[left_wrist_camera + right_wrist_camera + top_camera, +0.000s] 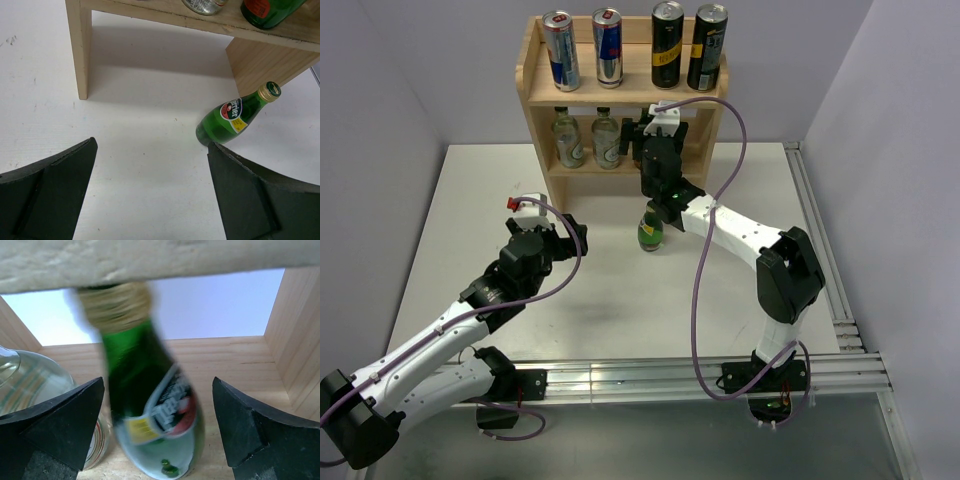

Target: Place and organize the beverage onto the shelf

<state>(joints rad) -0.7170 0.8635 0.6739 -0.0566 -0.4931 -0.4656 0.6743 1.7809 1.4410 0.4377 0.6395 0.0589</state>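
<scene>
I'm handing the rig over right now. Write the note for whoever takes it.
Left hand: open, empty, above the table.
Right hand: open, fingers either side of a green bottle on the lower tier of the shelf, not gripping it.
Done: four cans on the top tier, two clear bottles below.
Left: second green bottle stands on the table before the shelf; shelve it.

So the shelf [535, 60] sits at the middle of the tabletop's [620, 310] far edge. On the upper board there are four cans in a row, two slim cans [561, 50] on the left half and two tall cans [667, 45] on the right half. On the lower board, two glass bottles [567, 138] stand side by side at the left. One Perrier bottle [150, 405] is between them and the right side panel. A second Perrier bottle [651, 233] is out on the tabletop, just in front of the shelf's right half.
</scene>
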